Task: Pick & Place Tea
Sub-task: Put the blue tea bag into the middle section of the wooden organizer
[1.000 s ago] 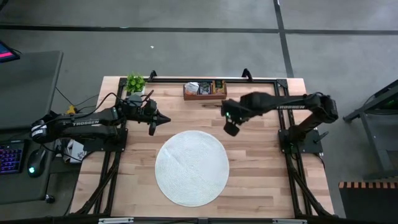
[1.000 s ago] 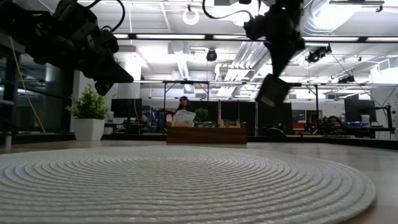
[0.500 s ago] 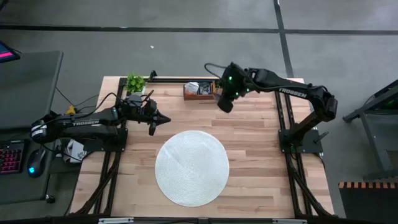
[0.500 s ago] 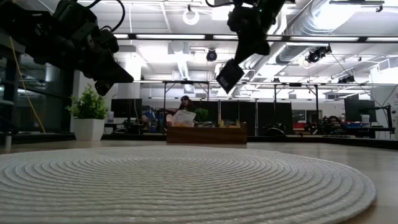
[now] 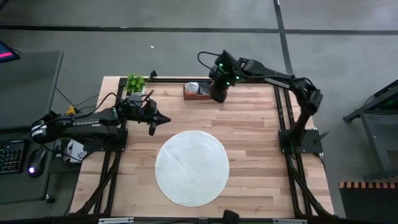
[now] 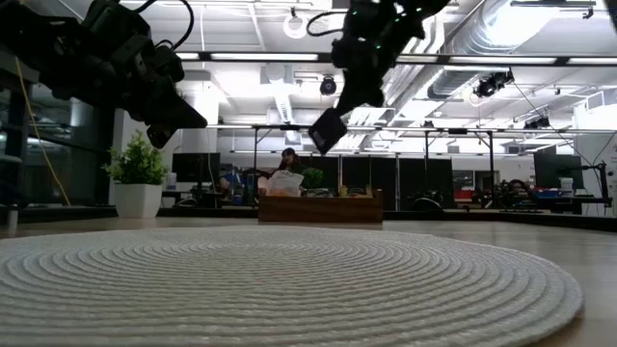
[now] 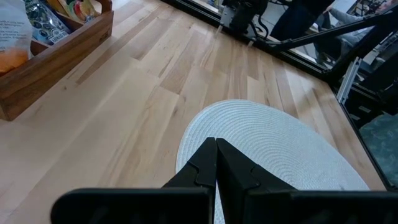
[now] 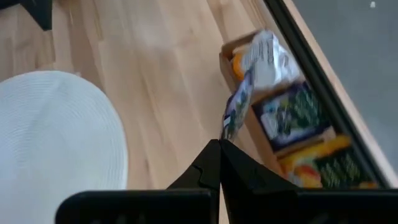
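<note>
My right gripper (image 5: 217, 97) hangs over the brown wooden tray (image 5: 194, 93) at the table's far edge, shut on one small tea sachet (image 6: 328, 130), which looks dark in the low view and blue-and-white in the right wrist view. More sachets lie in the tray: a white-and-orange one (image 8: 264, 56), dark ones (image 8: 289, 112) and orange-yellow ones (image 8: 323, 165). My left gripper (image 5: 166, 118) waits shut and empty above the table, left of the round white mat (image 5: 191, 167). My right gripper pinches the sachet by one edge (image 8: 229, 130) between its two fingertips. The fingers slant downward from the far right. The sachet sticks out beyond the fingertips, seen edge-on from the wrist, lifted clear above the tray.
A small potted plant (image 5: 135, 82) stands at the far left corner. A black frame rail (image 5: 186, 79) runs along the far edge behind the tray. Bare wood (image 5: 255, 124) lies between the tray and the mat.
My right gripper has swung from beside the mat's far right toward the table's far edge and left, to above the tray, turning as it went. The sachet has travelled with it, staying in the shut fingers and clear of the table.
</note>
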You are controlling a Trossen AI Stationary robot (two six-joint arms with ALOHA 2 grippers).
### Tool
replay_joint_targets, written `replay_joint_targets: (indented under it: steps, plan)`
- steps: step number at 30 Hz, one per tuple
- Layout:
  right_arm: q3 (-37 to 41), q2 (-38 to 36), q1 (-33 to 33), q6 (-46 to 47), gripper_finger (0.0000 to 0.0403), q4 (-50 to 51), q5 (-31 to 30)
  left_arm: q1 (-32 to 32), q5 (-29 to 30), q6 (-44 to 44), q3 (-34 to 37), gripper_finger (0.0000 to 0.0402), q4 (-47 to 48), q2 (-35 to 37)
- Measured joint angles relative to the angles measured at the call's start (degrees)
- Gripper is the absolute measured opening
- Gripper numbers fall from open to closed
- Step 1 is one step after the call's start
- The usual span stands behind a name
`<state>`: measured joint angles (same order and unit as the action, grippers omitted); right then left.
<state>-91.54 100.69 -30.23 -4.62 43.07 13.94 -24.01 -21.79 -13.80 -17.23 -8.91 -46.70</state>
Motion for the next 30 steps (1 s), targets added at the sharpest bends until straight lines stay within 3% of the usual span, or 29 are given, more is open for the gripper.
replay_joint_targets:
  steps: [16, 22, 30]
  plan:
    - [-30.1, 23.4, -4.8, -18.9, 0.0, 27.5, 1.8, 0.0, 0.0, 0.0, 0.0, 0.0, 0.0, 0.0]
    - [-35.2, 27.8, -5.2, -22.7, 0.0, 30.2, 1.4, 0.0, 0.0, 0.0, 0.0, 0.0, 0.0, 0.0]
    - [-34.9, 28.8, -5.3, -25.0, 0.0, 27.5, -0.4, 0.0, 0.0, 0.0, 0.0, 0.0, 0.0, 0.0]
